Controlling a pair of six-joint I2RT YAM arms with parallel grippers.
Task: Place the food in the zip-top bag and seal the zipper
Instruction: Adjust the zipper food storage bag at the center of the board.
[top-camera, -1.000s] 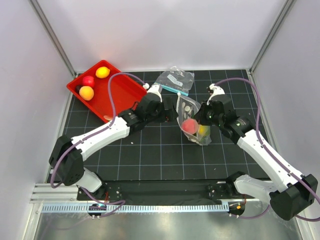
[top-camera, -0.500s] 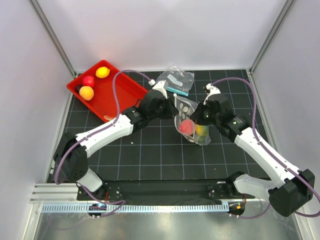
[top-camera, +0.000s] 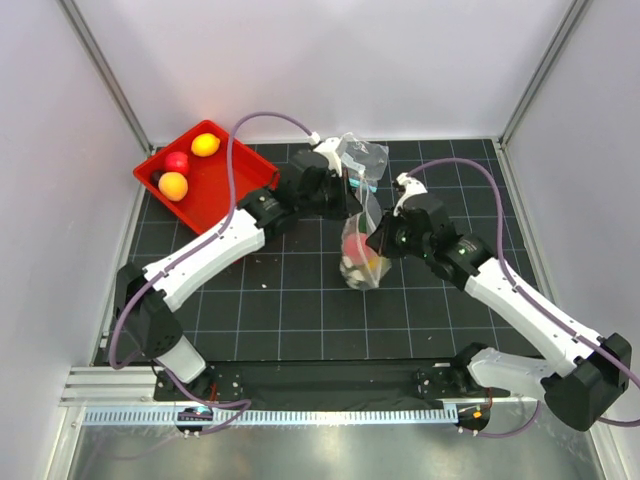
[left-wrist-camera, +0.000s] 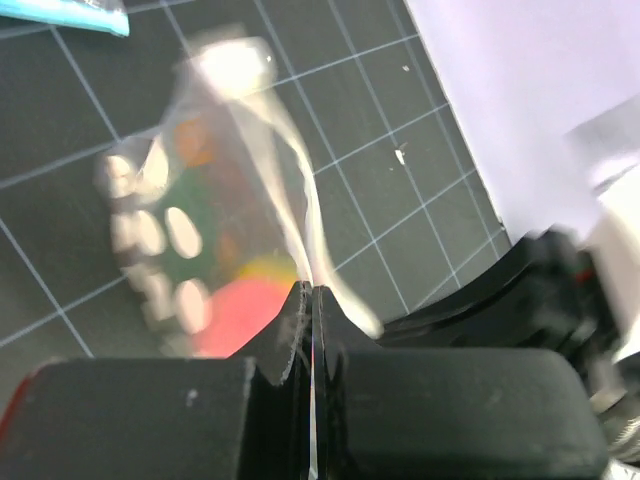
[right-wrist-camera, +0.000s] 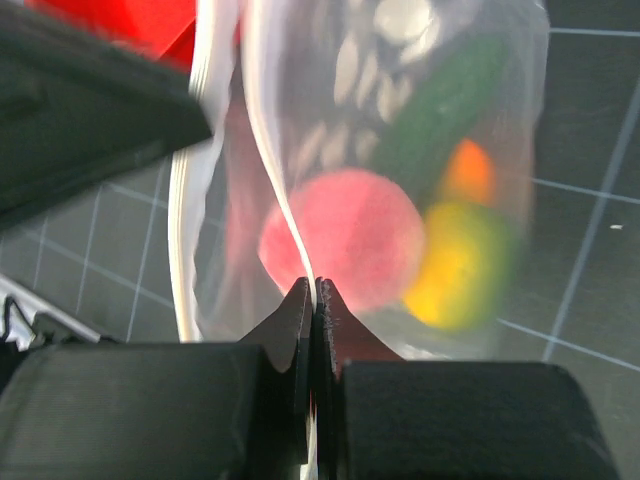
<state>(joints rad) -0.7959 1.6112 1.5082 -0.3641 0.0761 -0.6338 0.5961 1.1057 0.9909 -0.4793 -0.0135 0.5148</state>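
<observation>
Clear zip-top bag in both grippers

Blurred — zip-top bag, food inside smeared; teal-strip pouch cut off by top edge.

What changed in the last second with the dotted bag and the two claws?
The left gripper reached in and shut on the bag's top edge, and the bag shifted left. The right gripper kept its grip. The fruits in the tray stayed put.
</observation>
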